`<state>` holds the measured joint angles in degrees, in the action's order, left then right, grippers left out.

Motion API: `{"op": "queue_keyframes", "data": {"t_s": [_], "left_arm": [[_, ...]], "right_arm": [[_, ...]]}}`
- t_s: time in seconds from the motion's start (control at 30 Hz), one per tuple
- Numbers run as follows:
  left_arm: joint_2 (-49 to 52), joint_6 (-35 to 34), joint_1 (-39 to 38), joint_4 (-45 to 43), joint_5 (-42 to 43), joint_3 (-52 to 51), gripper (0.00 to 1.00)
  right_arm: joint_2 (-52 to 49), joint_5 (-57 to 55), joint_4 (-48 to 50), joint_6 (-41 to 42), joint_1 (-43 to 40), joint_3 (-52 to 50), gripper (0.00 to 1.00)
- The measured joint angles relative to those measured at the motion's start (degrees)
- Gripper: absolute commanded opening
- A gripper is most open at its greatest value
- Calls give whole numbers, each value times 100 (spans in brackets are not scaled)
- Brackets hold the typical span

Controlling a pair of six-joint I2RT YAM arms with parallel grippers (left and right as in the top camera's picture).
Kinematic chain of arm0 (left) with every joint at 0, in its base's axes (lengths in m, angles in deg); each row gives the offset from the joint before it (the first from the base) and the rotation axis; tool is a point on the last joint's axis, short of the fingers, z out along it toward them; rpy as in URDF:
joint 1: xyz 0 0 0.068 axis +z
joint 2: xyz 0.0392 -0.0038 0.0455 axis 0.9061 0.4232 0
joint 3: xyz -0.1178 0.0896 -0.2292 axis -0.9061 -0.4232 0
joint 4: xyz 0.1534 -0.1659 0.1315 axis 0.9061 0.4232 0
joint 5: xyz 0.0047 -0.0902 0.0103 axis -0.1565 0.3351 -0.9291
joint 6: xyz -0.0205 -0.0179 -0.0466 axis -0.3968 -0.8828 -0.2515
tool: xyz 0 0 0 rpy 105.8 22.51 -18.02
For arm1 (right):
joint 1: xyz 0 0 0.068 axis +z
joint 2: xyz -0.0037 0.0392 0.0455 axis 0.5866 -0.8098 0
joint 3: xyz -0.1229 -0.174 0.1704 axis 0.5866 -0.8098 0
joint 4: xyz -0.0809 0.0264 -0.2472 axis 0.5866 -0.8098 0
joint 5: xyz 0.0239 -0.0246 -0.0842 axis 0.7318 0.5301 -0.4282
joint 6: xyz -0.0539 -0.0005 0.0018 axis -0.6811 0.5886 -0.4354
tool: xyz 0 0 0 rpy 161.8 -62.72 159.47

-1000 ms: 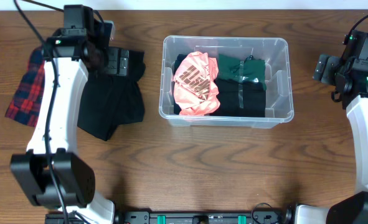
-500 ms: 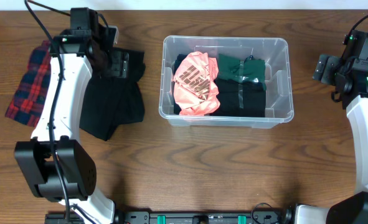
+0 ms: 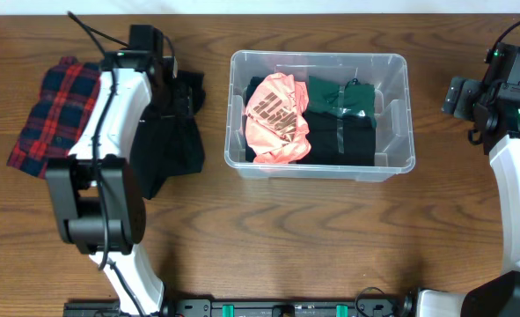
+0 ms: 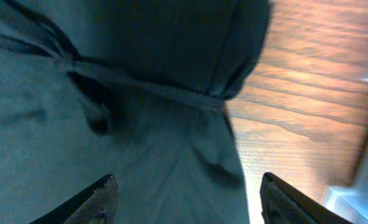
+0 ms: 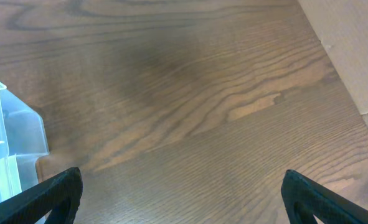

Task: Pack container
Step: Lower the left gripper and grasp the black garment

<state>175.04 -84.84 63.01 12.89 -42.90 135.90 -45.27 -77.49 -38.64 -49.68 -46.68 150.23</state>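
The clear plastic container (image 3: 395, 114) stands at the table's middle. It holds a pink garment (image 3: 277, 118), a dark green garment (image 3: 340, 95) and a black one (image 3: 343, 141). A black garment (image 3: 167, 145) lies on the table left of the container. My left gripper (image 3: 179, 95) is partly open and is coming down right over the black garment's upper part; the wrist view shows dark cloth (image 4: 109, 112) between its fingers (image 4: 187, 199). My right gripper (image 3: 457, 95) is open and empty over bare wood at the far right (image 5: 180, 199), with the container's corner (image 5: 9, 143) at its left.
A red and blue plaid garment (image 3: 53, 110) lies at the far left, beside the left arm. Bare wood runs along the front of the table and between the container and the right arm.
My left arm has swung to the right, lowering its gripper toward the black garment. The plaid garment is more uncovered. The right arm has not moved.
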Motion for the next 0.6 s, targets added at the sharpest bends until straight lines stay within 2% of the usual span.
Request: {"op": "queue_keyframes", "data": {"t_s": [0.43,0.6], "left_arm": [[636,-267,-387,-44,-997,-133,74],[638,-267,-393,-417,-1139,-407,74]], "right_arm": [[0,0,2,0,0,0,99],[0,0,2,0,0,0,99]]}}
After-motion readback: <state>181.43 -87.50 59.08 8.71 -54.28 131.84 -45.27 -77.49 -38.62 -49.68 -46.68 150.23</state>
